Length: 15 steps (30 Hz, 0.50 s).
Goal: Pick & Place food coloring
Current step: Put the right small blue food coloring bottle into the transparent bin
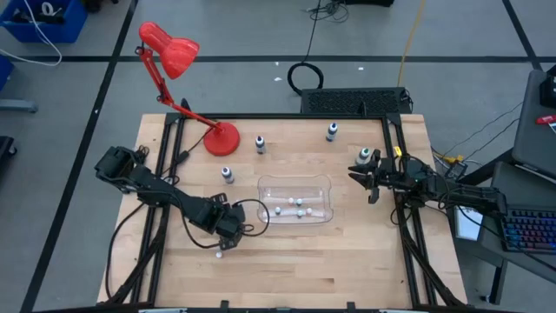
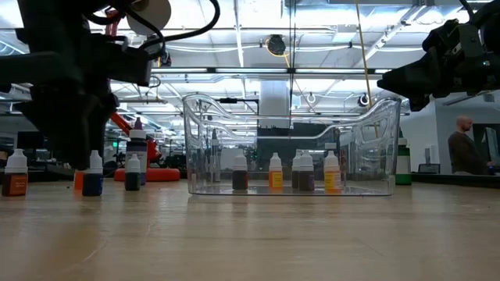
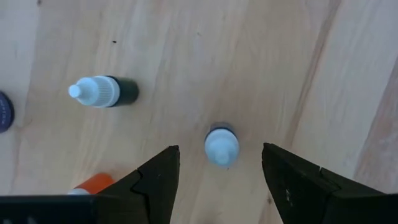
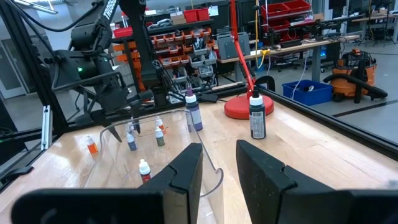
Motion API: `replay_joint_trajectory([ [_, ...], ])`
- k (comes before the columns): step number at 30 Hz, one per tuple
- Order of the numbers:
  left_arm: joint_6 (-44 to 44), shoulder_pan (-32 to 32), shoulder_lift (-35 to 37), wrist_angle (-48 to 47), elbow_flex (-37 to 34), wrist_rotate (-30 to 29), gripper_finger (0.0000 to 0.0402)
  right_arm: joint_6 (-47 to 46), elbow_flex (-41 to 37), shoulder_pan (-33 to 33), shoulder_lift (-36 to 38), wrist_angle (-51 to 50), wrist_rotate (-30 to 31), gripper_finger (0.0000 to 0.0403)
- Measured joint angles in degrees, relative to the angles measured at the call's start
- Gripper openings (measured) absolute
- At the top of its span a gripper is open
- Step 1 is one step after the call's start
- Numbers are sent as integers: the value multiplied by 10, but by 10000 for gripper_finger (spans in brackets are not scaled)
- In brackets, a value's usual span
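Note:
A tiny food coloring bottle [image 3: 221, 147], white-capped with a dark blue body, stands upright on the wooden table. My left gripper [image 3: 221, 152] points down over it, open, one finger on each side and clear of it. Beside it stand a dark-bodied bottle [image 3: 102, 91] and an orange one [image 3: 93, 183]. In the low view the left gripper [image 2: 82, 156] hangs just above the blue bottle [image 2: 93, 176]. Several more small bottles [image 1: 291, 209] stand inside the clear tray [image 1: 262, 196]. My right gripper [image 1: 369, 181] waits level at the tray's right, slightly open and empty.
A red desk lamp [image 1: 221, 137] stands at the far left. Larger bottles [image 1: 228, 175], [image 1: 260, 143], [image 1: 331, 131] stand behind the tray, and a green-capped one [image 1: 366, 156] is by my right gripper. Bare wood lies along the near edge.

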State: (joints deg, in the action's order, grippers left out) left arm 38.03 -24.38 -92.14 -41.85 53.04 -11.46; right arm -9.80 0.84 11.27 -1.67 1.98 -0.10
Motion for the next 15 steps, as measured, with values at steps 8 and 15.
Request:
replay_joint_trajectory([
  [8, -4, 0, 0, 0, 0, 1, 230, 0, 0, 0, 0, 0, 0, 89],
  [15, -6, 0, 0, 0, 0, -6, 230, 0, 0, 0, 0, 0, 0, 89],
])
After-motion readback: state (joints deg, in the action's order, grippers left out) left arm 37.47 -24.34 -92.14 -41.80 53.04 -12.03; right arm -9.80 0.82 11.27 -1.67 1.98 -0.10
